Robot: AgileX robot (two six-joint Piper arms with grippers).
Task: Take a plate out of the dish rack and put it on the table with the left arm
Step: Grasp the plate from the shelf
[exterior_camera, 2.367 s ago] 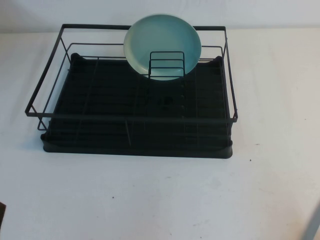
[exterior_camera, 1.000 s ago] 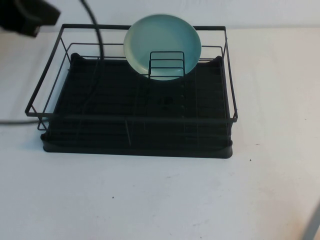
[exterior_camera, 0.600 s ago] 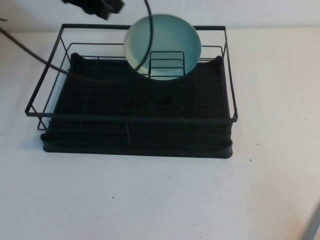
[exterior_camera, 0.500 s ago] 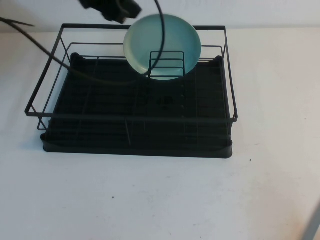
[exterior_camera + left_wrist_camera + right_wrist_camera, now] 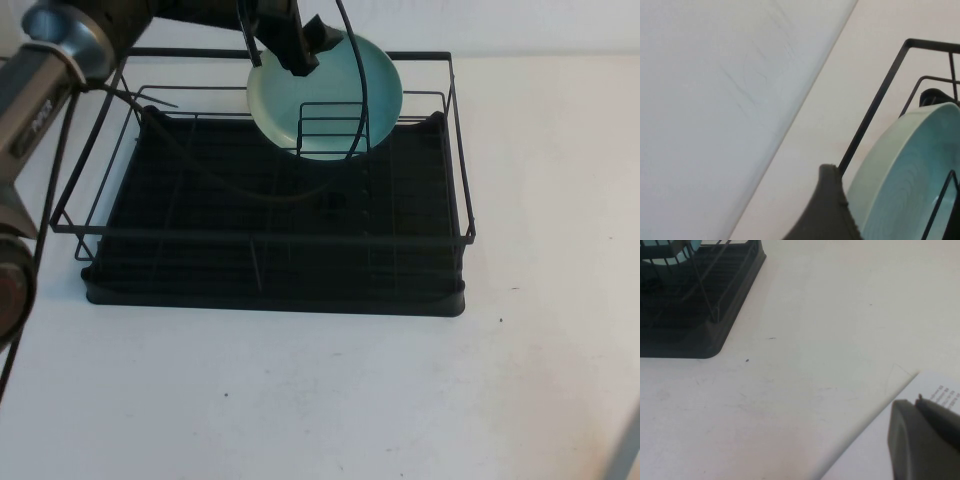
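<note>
The pale turquoise plate (image 5: 330,95) stands on edge at the back of the black wire dish rack (image 5: 270,235), leaning behind a small wire holder (image 5: 333,128). My left gripper (image 5: 288,52) is open at the plate's upper left rim, above the rack's back rail. In the left wrist view one black finger (image 5: 827,210) sits just outside the plate's rim (image 5: 905,185), next to a rack wire (image 5: 875,110); the other finger is out of view. My right gripper (image 5: 917,400) is shut and empty, low over the white table (image 5: 830,315), well to the right of the rack.
The left arm (image 5: 50,60) and its black cable (image 5: 200,165) reach across the rack's back left corner. The rack's front right corner (image 5: 710,340) shows in the right wrist view. A white printed sheet (image 5: 940,395) lies under the right gripper.
The left arm came in from the far left and moved right along the rack's back rail to the plate's upper left rim. Plate and rack have not moved.
</note>
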